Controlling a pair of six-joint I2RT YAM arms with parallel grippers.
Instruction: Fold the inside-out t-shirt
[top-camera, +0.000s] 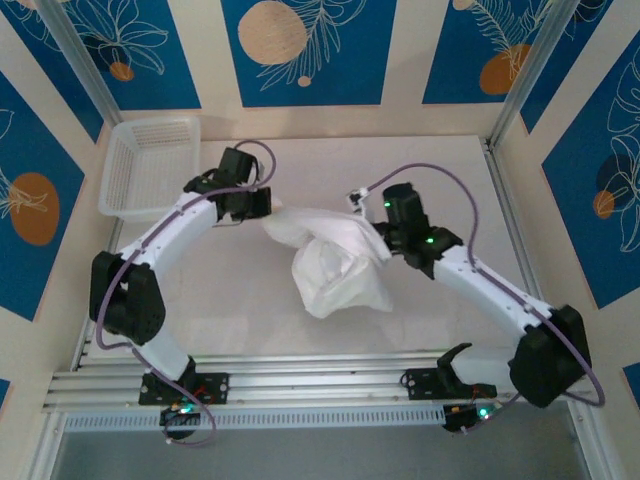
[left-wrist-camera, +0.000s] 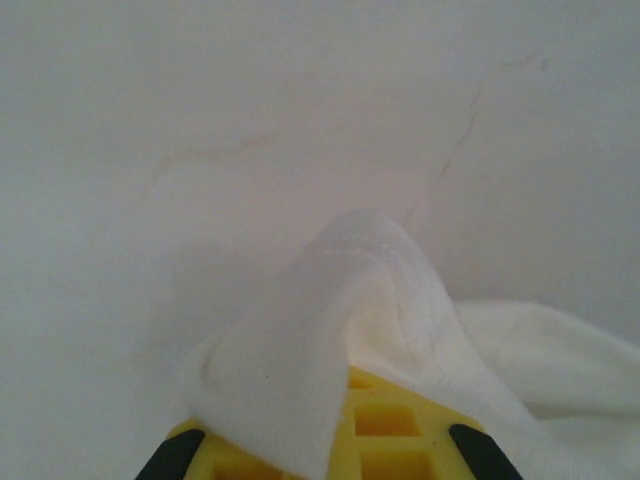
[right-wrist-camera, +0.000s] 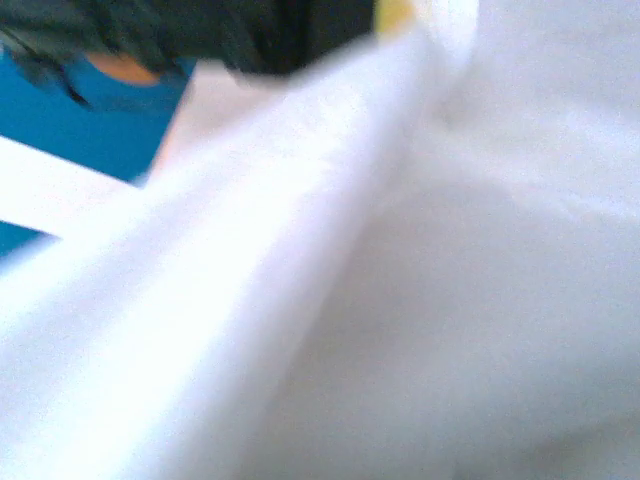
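Note:
The inside-out t-shirt (top-camera: 335, 268) is a bunched white bundle at mid-table, its top edge stretched between both grippers and the rest sagging onto the table. My left gripper (top-camera: 264, 210) is shut on the shirt's left end. In the left wrist view a fold of the white cloth (left-wrist-camera: 330, 330) drapes over the yellow fingers (left-wrist-camera: 400, 425). My right gripper (top-camera: 378, 228) is shut on the shirt's right end. In the right wrist view blurred white cloth (right-wrist-camera: 400, 300) lies close over the lens and hides the fingers.
A white mesh basket (top-camera: 150, 165) sits at the back left, just beyond the left arm. Aluminium rails (top-camera: 300, 385) run along the near edge between the arm bases. The white table (top-camera: 240, 310) is walled on three sides.

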